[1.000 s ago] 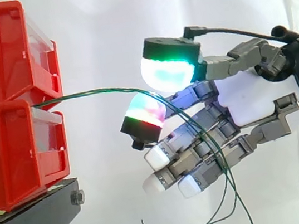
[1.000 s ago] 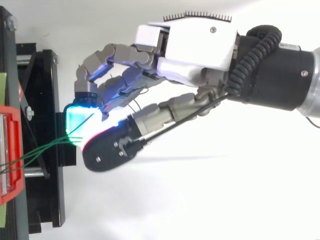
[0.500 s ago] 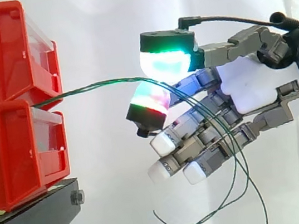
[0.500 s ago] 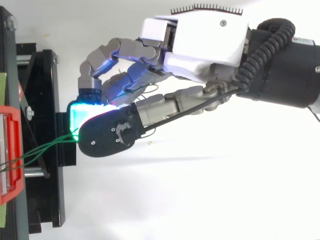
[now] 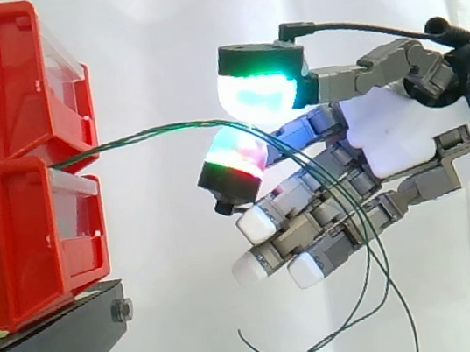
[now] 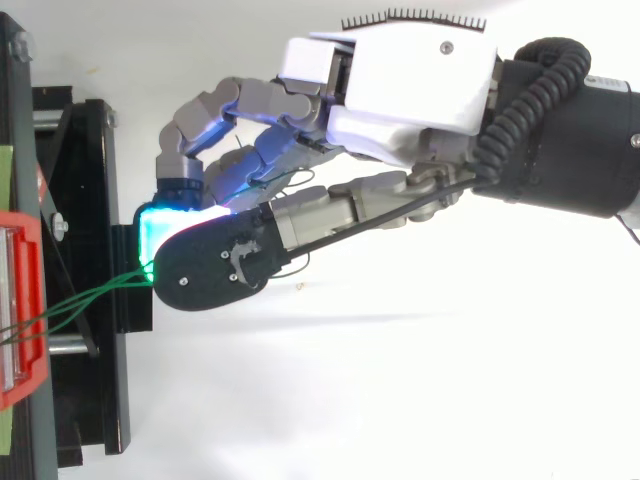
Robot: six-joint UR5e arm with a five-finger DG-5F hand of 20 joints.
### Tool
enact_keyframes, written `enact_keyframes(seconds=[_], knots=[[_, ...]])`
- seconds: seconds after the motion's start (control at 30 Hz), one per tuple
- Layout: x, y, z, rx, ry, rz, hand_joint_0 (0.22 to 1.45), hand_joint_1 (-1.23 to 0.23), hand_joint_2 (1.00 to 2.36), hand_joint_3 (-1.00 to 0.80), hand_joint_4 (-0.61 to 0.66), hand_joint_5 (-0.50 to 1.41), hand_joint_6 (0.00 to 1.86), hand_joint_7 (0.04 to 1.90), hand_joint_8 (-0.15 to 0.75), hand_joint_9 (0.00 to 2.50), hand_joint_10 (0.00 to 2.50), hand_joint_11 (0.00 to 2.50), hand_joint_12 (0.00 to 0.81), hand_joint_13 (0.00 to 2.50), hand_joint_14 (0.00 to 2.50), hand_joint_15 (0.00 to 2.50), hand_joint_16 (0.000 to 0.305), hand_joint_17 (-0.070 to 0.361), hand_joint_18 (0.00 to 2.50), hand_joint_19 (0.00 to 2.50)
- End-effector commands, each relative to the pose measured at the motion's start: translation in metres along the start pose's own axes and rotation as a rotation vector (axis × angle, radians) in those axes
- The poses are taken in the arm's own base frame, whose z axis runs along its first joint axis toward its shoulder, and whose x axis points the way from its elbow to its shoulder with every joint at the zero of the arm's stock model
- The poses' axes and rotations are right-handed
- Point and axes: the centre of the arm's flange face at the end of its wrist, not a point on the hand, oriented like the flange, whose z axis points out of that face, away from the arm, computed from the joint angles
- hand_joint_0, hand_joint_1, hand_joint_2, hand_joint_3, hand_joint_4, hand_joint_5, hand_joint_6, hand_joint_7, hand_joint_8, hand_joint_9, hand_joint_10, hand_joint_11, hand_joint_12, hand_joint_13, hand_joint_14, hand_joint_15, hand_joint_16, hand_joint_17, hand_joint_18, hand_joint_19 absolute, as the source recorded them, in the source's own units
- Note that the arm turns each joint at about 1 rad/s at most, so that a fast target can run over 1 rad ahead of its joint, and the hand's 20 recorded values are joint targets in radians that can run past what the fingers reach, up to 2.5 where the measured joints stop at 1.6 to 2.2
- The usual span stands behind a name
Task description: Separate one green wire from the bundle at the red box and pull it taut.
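Where three green wires (image 5: 150, 137) leave two stacked red bins (image 5: 14, 235), the hand's (image 5: 398, 138) fingers (image 5: 260, 97) pinch them

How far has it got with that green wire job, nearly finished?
Reaching is done: the hand pinches the green wires between glowing pads. Several strands seem to run into that pinch, so none looks separated. The span from the red bins bows upward, so pulling taut is left.
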Motion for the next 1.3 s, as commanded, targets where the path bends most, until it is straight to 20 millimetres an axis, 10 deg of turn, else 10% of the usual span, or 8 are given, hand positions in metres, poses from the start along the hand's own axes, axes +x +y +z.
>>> enact_keyframes(seconds=[0.0,1.27], knots=[[0.0,-0.0001,-0.0002,0.002,0.0,-0.001,0.54,-0.56,1.01,-0.41,0.11,-0.12,0.87,1.0,0.275,0.85,0.01,0.41,0.341,0.55,0.01,0.26,0.05,0.113,0.57,0.44],[0.0023,-0.0003,0.0,-0.002,0.001,-0.003,0.56,-0.72,1.02,-0.09,0.01,-0.09,0.89,1.06,0.276,0.9,0.01,0.39,0.358,0.56,0.01,0.25,0.055,0.123,0.58,0.42]])
